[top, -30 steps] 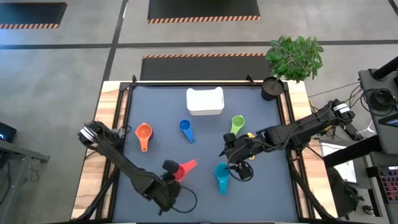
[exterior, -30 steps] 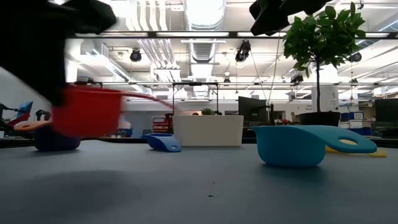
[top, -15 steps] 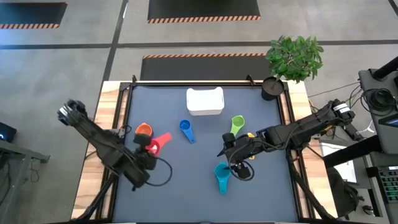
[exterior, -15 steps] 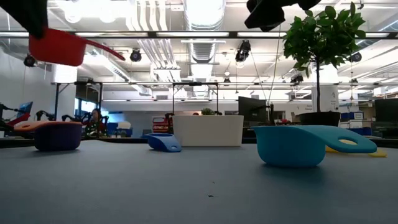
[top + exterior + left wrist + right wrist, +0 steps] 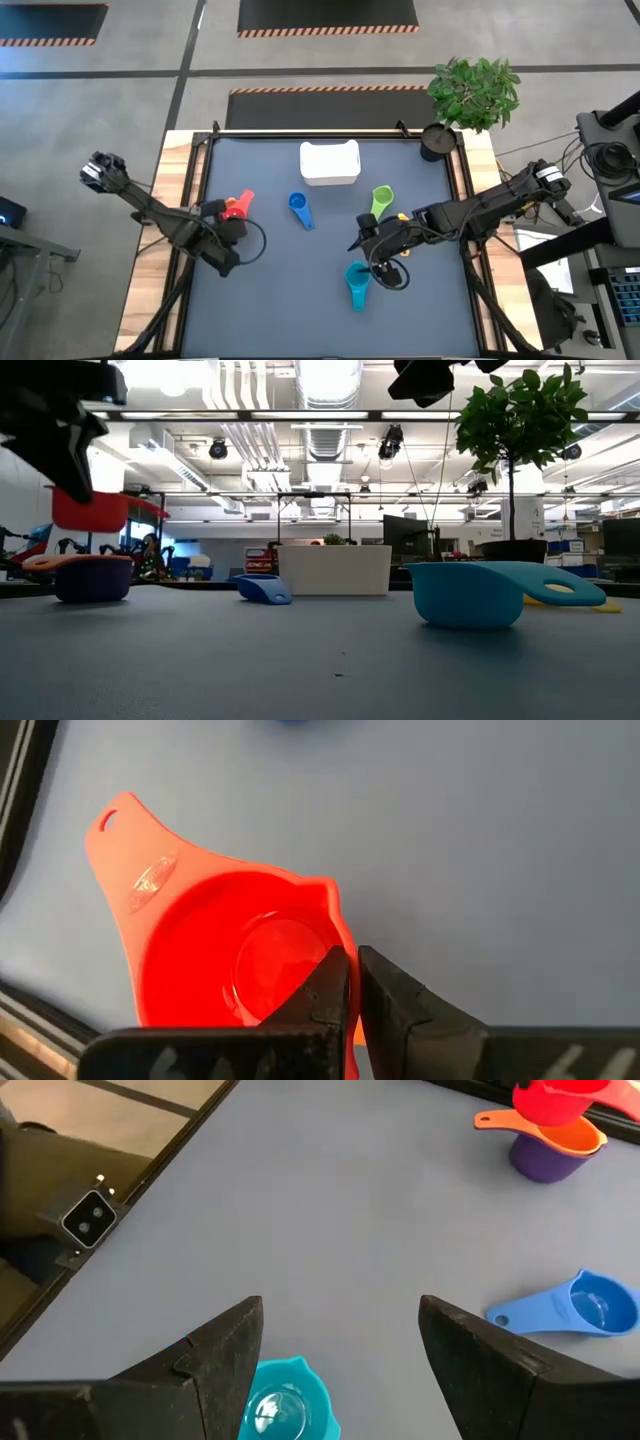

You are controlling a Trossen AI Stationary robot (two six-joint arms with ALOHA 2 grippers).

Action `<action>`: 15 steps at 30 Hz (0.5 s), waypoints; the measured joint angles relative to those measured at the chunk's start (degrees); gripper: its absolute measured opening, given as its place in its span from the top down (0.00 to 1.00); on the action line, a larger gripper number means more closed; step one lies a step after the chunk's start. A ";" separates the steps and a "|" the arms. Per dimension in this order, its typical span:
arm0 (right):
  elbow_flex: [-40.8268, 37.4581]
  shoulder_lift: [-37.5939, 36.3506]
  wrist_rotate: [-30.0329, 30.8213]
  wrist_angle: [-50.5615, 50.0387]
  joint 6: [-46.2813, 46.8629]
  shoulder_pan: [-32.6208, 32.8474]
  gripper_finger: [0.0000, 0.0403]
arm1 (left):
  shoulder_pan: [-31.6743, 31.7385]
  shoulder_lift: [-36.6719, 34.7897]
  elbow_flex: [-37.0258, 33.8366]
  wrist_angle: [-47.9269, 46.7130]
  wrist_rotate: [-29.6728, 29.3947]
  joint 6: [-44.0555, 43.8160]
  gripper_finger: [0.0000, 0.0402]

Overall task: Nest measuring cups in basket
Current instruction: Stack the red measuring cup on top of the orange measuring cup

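My left gripper [image 5: 226, 214] is shut on the red measuring cup [image 5: 236, 206], held just above the orange cup [image 5: 60, 561] that sits nested in the purple cup [image 5: 92, 582]. My right gripper [image 5: 340, 1305] is open above the teal cup [image 5: 357, 283], touching nothing. The blue cup [image 5: 299, 208] and the green cup [image 5: 381, 198] lie on the mat. A yellow cup [image 5: 575, 601] shows partly behind the teal one. The white basket [image 5: 329, 162] stands near the far edge. My left gripper pinches the red cup's rim [image 5: 338, 935] on the side away from the handle, one finger [image 5: 328, 992] inside the bowl and one finger [image 5: 392, 995] outside, coming from above. The cup is upright and lifted clear, its handle [image 5: 120, 830] pointing away from the fingers.
A plant in a black round pot stands at the table's far right corner. The mat's middle and near left part lie bare. Wooden rails [image 5: 178, 180] border the mat.
My left gripper carried the red cup from near the table's near edge up and toward the far left, then lowered it until it hangs just over the orange and purple cups. The cup's handle swung round on the way. The right arm kept still.
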 joint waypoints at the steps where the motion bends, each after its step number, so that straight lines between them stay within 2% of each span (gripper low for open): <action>1: 0.00 0.00 0.14 -0.01 0.00 0.00 0.36 | 0.34 -0.13 -0.53 -0.18 -0.07 0.02 1.00; 9: 0.00 0.00 1.13 -0.03 -0.24 0.00 0.36 | 0.99 -0.66 -2.36 -0.71 -5.89 0.57 1.00; 15: 0.00 0.02 1.17 -0.03 -0.50 0.00 0.36 | 2.95 -0.66 -5.41 -0.89 -5.88 3.32 1.00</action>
